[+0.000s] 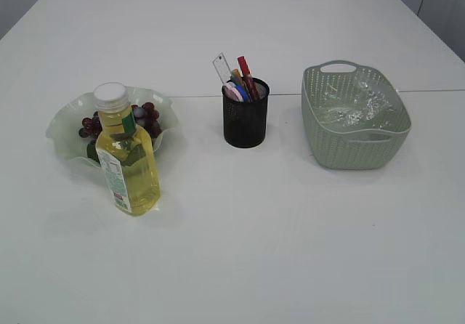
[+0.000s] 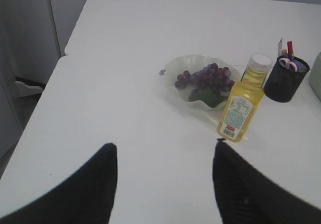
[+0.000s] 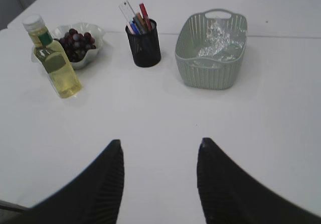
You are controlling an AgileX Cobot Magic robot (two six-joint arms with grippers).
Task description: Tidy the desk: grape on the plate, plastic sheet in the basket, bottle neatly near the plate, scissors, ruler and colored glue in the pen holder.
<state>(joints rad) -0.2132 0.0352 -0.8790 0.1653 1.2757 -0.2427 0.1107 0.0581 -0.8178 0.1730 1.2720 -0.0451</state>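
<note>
Dark grapes (image 1: 142, 116) lie on the pale green wavy plate (image 1: 62, 124). A bottle (image 1: 127, 153) of yellow liquid with a white cap stands upright just in front of the plate. The black mesh pen holder (image 1: 245, 117) holds the clear ruler (image 1: 221, 67), the scissors (image 1: 235, 90) with coloured handles and a red colored glue (image 1: 245, 70). The crumpled plastic sheet (image 1: 354, 106) lies in the green basket (image 1: 349, 150). My left gripper (image 2: 164, 146) is open over bare table, short of the bottle (image 2: 242, 103). My right gripper (image 3: 159, 143) is open over bare table, well short of the basket (image 3: 210, 66).
The white table (image 1: 290, 251) has a seam across its middle. In the left wrist view its left edge (image 2: 30, 118) drops to the floor beside grey cabinets. Neither arm shows in the exterior view.
</note>
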